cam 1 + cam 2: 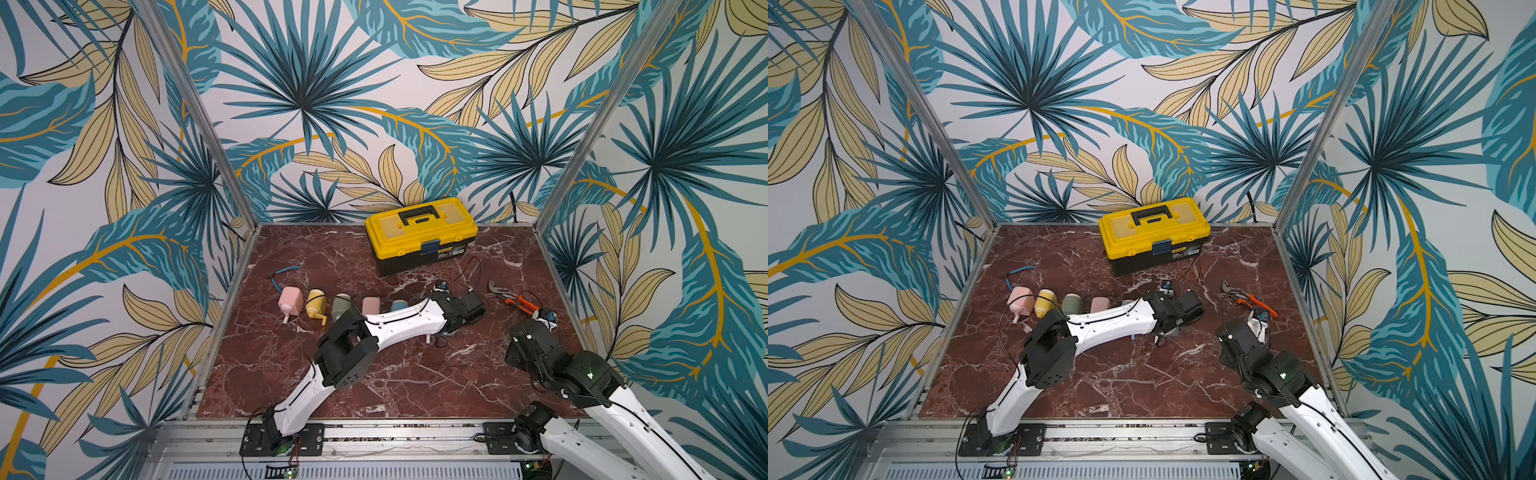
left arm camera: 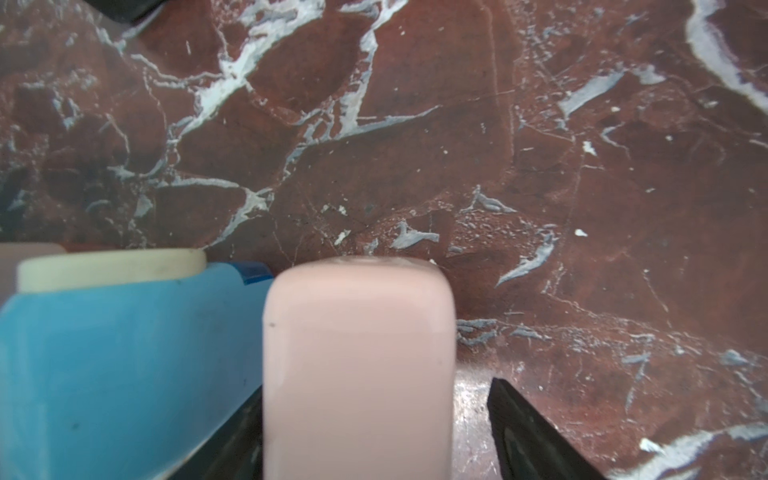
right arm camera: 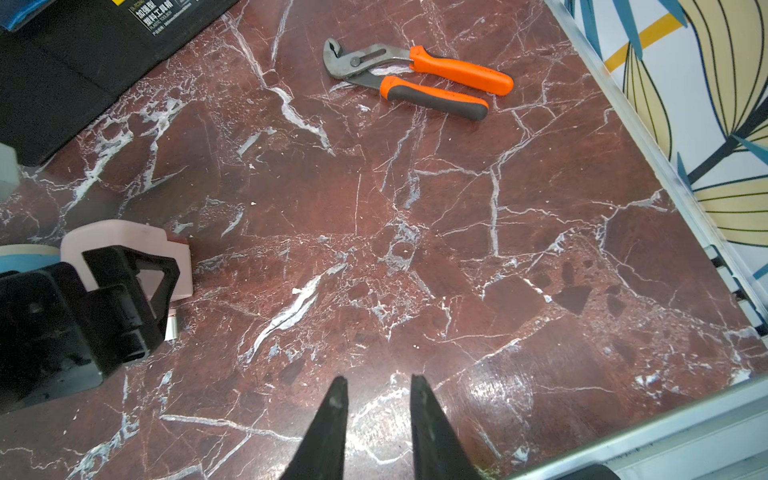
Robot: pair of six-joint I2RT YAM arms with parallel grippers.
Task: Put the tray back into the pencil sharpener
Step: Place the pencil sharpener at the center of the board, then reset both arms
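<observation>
A pale pink pencil sharpener [image 2: 357, 353] stands on the marble next to a blue one [image 2: 124, 353] with a cream top. My left gripper [image 2: 372, 390] is open around the pink one: one finger [image 2: 523, 428] stands clear of its side, the other lies close against the opposite side. The right wrist view shows the same pink sharpener [image 3: 124, 241] under the left gripper's black fingers [image 3: 137, 274], with a metal crank [image 3: 172, 328] below it. I cannot tell the tray apart from the pink body. My right gripper [image 3: 379, 379] hovers over bare marble, slightly open and empty.
A row of pastel sharpeners [image 1: 316, 305] lies to the left of the left arm. A yellow toolbox [image 1: 422, 232] stands at the back. Orange-handled pliers [image 3: 415, 77] lie at the right near the aluminium frame rail [image 3: 665, 166]. A blue cable [image 1: 284, 272] lies at the far left.
</observation>
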